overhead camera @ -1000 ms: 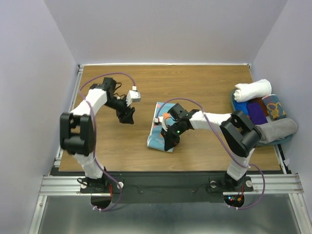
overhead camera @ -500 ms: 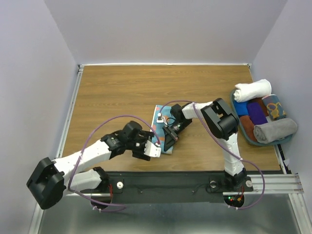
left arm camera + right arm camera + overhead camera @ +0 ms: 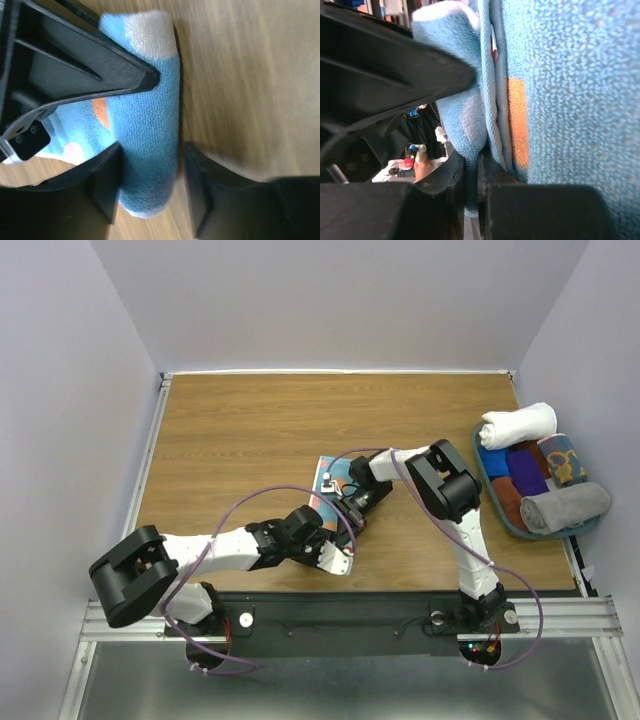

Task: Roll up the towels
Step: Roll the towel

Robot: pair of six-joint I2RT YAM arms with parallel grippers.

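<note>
The left gripper [image 3: 152,150], jaws spread, straddles the near rolled end of the light blue towel [image 3: 150,110], which lies mid-table near the front edge. The right gripper [image 3: 472,167] pinches its fold. Bare table [image 3: 250,430] lies far and left. A teal tray [image 3: 505,522] of rolled towels [image 3: 517,424] sits at the right edge.

Towel [image 3: 150,115] on table [image 3: 250,420], basket [image 3: 477,452] at right

Left arm [image 3: 215,548] lies low, reaching right; left gripper [image 3: 330,552] jaws apart. Right arm [image 3: 445,490] folds back toward centre; right gripper [image 3: 352,515] jaws pinched nearly closed. Grippers near each other
</note>
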